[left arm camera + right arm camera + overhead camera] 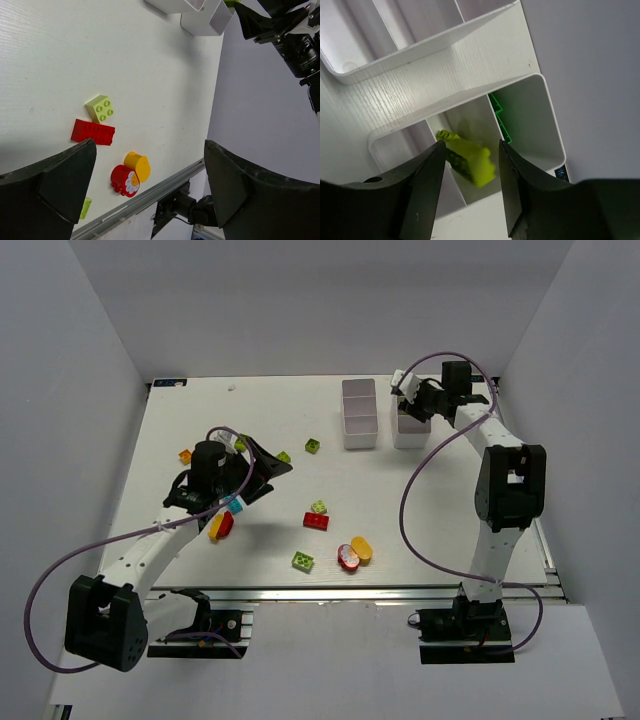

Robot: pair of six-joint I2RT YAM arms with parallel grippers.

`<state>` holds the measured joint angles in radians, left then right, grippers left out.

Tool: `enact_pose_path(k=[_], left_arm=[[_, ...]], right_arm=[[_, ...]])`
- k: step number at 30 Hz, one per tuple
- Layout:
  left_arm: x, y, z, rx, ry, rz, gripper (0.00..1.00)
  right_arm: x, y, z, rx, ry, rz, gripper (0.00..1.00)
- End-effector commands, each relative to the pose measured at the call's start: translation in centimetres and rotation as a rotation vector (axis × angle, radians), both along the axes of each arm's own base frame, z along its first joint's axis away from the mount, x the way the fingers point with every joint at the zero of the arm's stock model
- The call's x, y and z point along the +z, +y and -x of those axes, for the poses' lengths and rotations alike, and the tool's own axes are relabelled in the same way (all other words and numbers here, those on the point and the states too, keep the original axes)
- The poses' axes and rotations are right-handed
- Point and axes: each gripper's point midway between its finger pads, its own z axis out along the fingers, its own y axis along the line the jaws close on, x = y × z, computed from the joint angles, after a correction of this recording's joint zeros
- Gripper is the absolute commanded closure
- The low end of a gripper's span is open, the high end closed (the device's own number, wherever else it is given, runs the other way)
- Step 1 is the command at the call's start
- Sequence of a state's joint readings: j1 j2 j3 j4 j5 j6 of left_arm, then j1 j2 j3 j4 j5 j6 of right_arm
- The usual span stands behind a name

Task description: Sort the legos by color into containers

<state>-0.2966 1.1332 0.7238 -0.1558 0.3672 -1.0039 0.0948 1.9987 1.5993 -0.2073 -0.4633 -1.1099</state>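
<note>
The lime-green studded plastic brick (pixel 472 162) is seen between the fingers of the right claw (pixel 471 147), directly over a square compartment of the narrow white plastic bin (pixel 540 107). The jaws are parted and a sliver of gap is shown on one side, so the brick is judged loose rather than pinched. Its long axis is slanted across the compartment. A dark green brick (pixel 501 117) is lodged in the end compartment next door. The left claw (pixel 150 150) is spread wide, nothing held, above the white counter (pixel 125 60), well apart from the bins.
</note>
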Motion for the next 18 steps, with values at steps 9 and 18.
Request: enact_pose_path(k=[9, 18], left_arm=[[0.6, 1.1, -2.9, -0.049, -0.037, -0.216, 0.50], [-3.5, 3.0, -7.7, -0.189, 0.023, -0.690, 0.40]], right_arm=[[13.9, -0.3, 4.4, 0.025, -0.193, -0.248, 0.11], [12.5, 6.1, 19.2, 0.373, 0.240, -0.562, 0.83]])
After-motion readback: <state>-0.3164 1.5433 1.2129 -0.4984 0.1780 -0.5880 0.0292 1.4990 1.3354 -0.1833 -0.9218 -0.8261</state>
